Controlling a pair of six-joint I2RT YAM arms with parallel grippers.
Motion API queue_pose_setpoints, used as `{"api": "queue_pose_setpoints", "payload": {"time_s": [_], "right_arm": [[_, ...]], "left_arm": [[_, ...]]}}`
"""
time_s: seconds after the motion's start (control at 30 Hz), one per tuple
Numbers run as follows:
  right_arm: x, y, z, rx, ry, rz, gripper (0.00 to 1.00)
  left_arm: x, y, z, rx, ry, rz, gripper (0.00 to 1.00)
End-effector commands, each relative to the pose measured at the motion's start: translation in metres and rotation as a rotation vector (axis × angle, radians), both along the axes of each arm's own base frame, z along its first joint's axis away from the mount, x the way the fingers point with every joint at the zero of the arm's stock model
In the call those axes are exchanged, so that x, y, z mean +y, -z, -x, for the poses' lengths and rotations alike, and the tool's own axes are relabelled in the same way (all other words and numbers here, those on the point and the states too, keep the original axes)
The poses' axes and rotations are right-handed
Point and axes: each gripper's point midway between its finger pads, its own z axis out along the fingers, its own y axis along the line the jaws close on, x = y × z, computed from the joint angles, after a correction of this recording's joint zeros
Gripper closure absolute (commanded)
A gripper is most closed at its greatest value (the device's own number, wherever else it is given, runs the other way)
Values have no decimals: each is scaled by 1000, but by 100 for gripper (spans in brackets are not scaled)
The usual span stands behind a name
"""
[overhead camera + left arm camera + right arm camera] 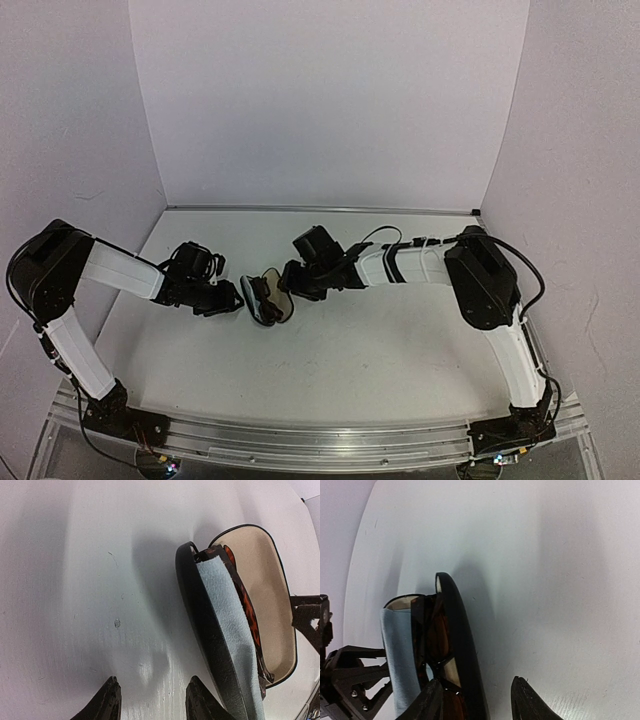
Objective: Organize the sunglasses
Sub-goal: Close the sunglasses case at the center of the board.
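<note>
White table: oval black case, tortoiseshell sunglasses, fuzzy blue cloth.

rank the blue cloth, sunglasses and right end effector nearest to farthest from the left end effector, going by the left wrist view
1. blue cloth, lying along the case's near wall
2. sunglasses, just behind the cloth, inside the case
3. right end effector, beyond the case's far rim
</note>
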Motion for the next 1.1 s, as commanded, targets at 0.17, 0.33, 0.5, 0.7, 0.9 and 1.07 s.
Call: {"api": "queue_pose_setpoints", "payload": {"time_s": [0.17,0.33,0.5,0.7,0.9,1.07], "right_arm": [[7,-74,-10,-109,13,-169,52],[-20,-65,-22,-89,85,-160,59],[-22,-59,-34,-75,83,-152,73],[-10,-41,-39,-33,44,-125,81],[-5,-26,-39,-5,25,-88,83],[-8,-16,-36,10,28,-76,83]], "left_arm": [[-1,0,-2,11,7,2,55],[-1,0,-1,14,9,3,56],[-1,2,-1,19,8,5,56],[-3,2,-1,26,8,14,56],[-3,2,-2,26,6,16,55],[-5,2,-3,27,5,23,55]]}}
